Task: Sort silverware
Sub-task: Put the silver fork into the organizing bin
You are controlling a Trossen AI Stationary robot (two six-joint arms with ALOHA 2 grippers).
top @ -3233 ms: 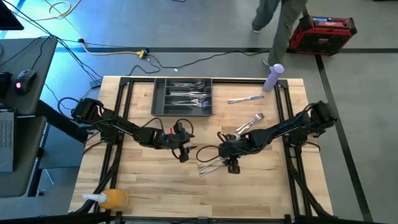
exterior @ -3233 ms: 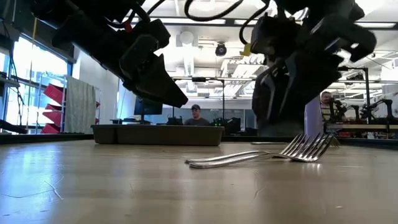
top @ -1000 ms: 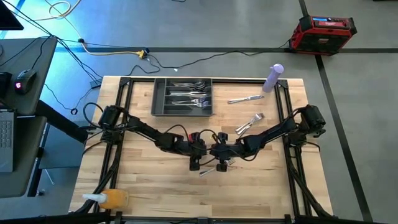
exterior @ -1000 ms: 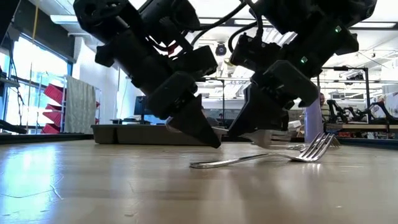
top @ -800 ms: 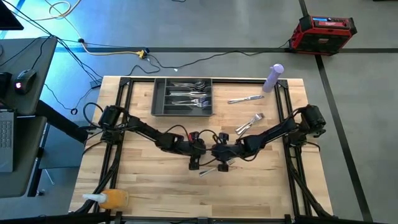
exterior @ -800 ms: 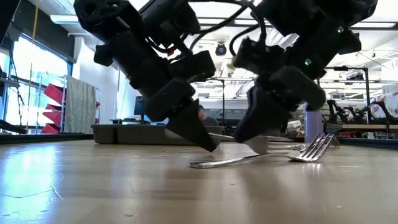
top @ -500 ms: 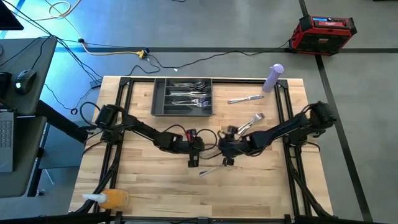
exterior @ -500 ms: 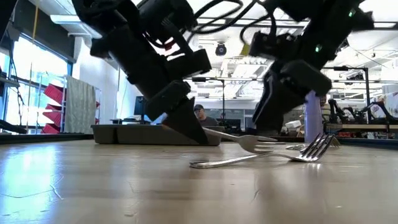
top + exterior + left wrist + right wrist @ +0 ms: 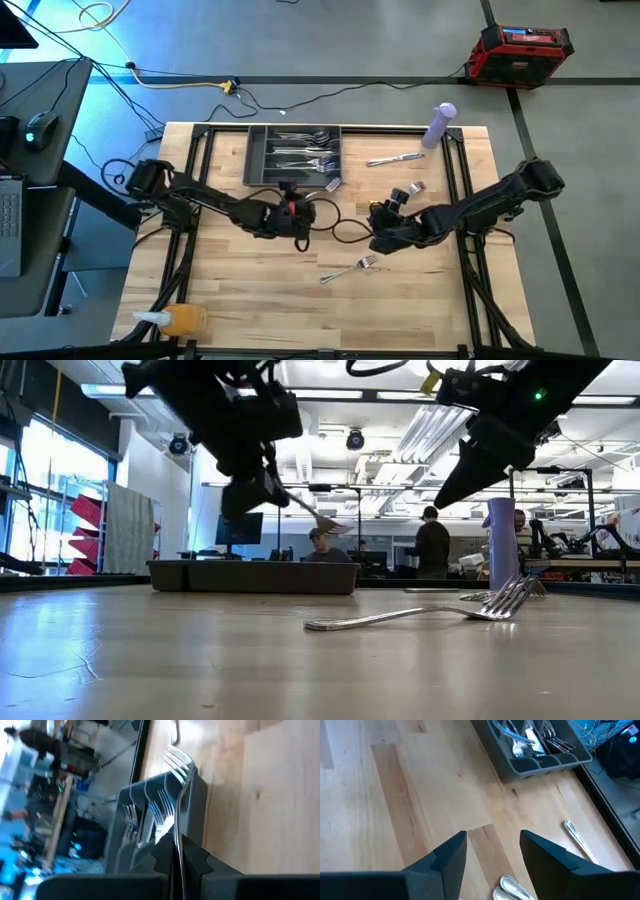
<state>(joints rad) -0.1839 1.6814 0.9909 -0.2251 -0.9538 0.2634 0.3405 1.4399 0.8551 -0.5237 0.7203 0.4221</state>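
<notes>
My left gripper (image 9: 305,212) hangs above the table's middle, just in front of the dark grey tray (image 9: 255,160), and is shut on a silver fork (image 9: 179,795). The tines (image 9: 333,185) point toward the tray. My right gripper (image 9: 492,851) is open, holds nothing and hangs to the right of the middle (image 9: 383,218). A second fork (image 9: 350,268) lies flat on the wood nearer the front edge, also seen in the low view (image 9: 420,612). The tray holds several pieces of silverware (image 9: 532,732). My left gripper pinches the fork's handle (image 9: 177,851) between its two fingers. The fork runs on straight ahead of the fingers, along them, slanting a little downward toward the tray (image 9: 315,512). It is lifted clear of the table, tines (image 9: 180,762) foremost.
Two forks (image 9: 405,190) lie right of the tray, under my right gripper (image 9: 507,889). A knife (image 9: 395,158) lies at the far right beside a purple bottle (image 9: 440,125). An orange bottle (image 9: 178,320) lies at the near left corner. People stand beyond the table (image 9: 432,545).
My right gripper has opened, let go of the fork, risen and drawn back toward the table's right edge. My left gripper has shut on the fork's handle, taken it from my right gripper, rolled, and carried it toward the tray. The second fork has stayed put.
</notes>
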